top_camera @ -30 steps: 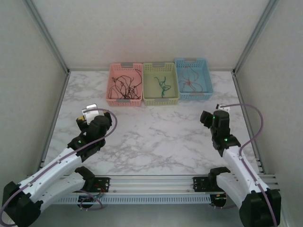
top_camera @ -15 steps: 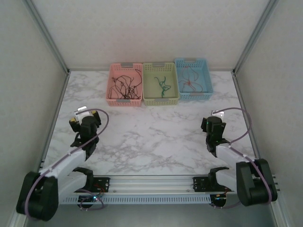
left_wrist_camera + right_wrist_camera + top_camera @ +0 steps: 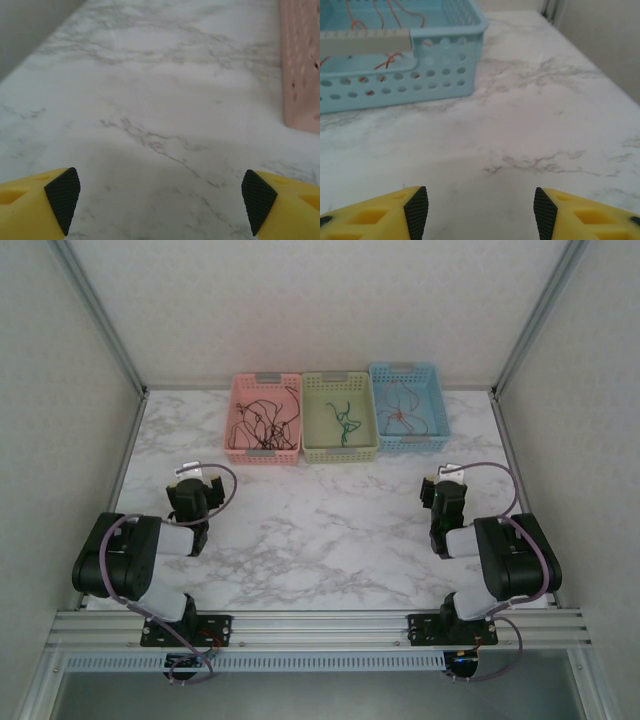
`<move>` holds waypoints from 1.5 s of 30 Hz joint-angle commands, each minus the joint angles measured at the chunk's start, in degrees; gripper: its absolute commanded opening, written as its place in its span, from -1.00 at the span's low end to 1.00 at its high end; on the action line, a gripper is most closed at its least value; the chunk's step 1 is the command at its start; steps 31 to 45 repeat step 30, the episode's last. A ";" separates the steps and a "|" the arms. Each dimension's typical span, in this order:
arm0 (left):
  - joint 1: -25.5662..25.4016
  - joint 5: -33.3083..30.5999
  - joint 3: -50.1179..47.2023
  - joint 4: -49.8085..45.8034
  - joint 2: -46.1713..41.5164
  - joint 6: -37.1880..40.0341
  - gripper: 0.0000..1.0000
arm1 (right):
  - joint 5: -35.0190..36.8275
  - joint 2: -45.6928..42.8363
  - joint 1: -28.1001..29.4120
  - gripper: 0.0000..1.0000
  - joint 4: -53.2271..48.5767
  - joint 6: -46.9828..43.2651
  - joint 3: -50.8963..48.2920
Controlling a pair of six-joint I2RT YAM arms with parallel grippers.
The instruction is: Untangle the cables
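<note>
Cables (image 3: 262, 420) lie in three baskets (image 3: 340, 452) at the table's (image 3: 320, 530) far edge.

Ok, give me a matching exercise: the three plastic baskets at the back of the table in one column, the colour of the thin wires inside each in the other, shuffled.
1. pink perforated plastic basket
2. pale green perforated plastic basket
3. light blue perforated plastic basket

A. thin red-orange wires
B. thin black wires
C. thin green wires

Pairs: 1-B, 2-C, 3-A
</note>
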 commanded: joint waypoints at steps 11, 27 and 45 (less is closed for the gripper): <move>3.48 9.33 4.27 -0.35 -0.30 -0.82 1.00 | -4.16 0.26 -2.00 0.97 -0.62 -0.12 3.41; 3.50 9.33 4.41 -0.31 -0.25 -0.82 1.00 | -6.02 0.12 -2.57 0.97 -2.13 0.03 4.11; 3.47 9.35 4.36 -0.35 -0.25 -0.83 1.00 | -6.56 0.06 -2.48 0.97 -1.36 -0.39 3.81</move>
